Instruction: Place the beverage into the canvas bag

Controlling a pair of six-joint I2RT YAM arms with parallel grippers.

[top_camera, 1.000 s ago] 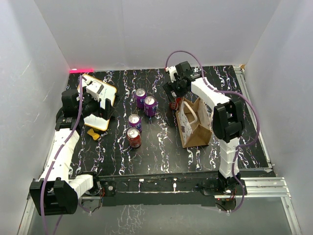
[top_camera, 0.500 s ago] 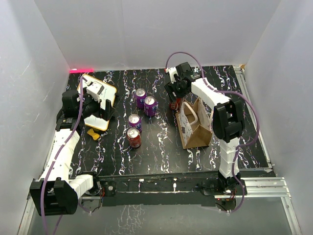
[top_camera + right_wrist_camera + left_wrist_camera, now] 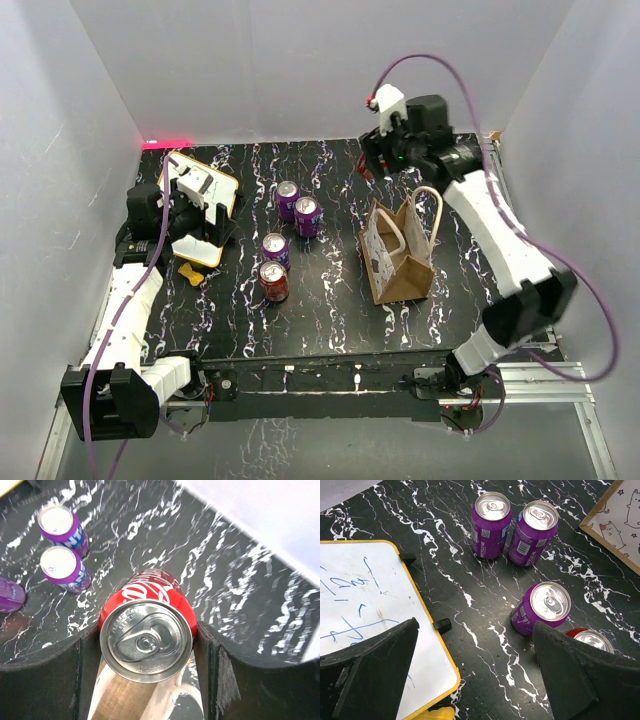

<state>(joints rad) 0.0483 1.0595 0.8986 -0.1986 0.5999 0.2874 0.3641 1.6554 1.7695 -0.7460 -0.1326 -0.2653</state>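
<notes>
I've risen off the table point(image 3: 330, 300), my right gripper point(image 3: 146, 629) clamped on the red can point(image 3: 146, 650), seemingly at twelve o'clock of the canvas bag point(image 3: 400, 262); bagging it remains.

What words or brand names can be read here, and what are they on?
"Coca-Cola", white script, partly seen: on the red can held in the right pincer.
Raised lettering around its top: too small to read.
Blue handwriting on the whiteboard: illegible scrawl.
Labels on the purple cans: too small to read.
Canvas bag: cat and star drawings only, no words visible.
</notes>
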